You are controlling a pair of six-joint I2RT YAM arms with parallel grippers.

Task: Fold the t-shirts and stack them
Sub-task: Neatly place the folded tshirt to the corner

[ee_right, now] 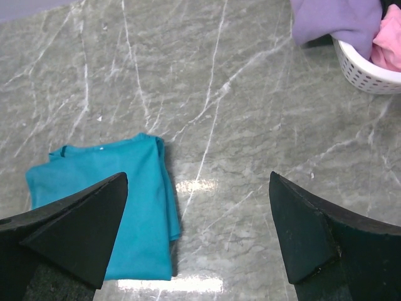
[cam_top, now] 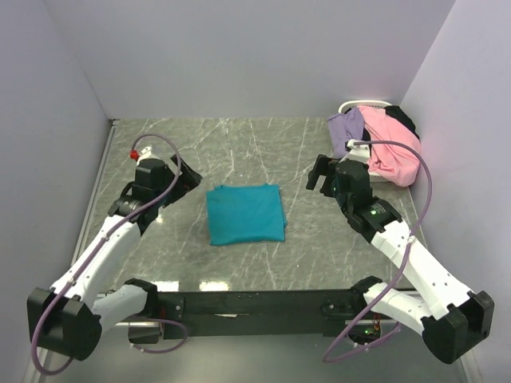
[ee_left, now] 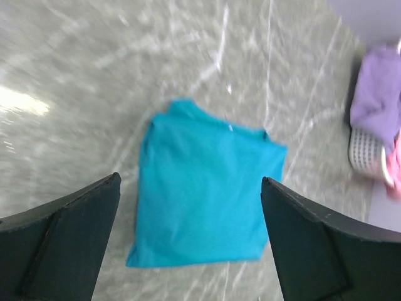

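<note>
On the grey worktop (cam_top: 263, 144) the teal t-shirt (cam_top: 245, 213) lies folded, between both arms. Far right, a pink t-shirt (cam_top: 391, 152), lavender t-shirt (cam_top: 346, 128) and black t-shirt (cam_top: 402, 118) heap in the white basket (cam_top: 363, 105). Left pincer (cam_top: 185, 175) and right pincer (cam_top: 322, 175) gape wide, holding nothing.

The grey marble-patterned table (cam_top: 239, 152) in front of me carries a folded teal t-shirt (cam_top: 245, 213) mid-surface and a white basket (ee_right: 366, 72) at the far right corner.
</note>
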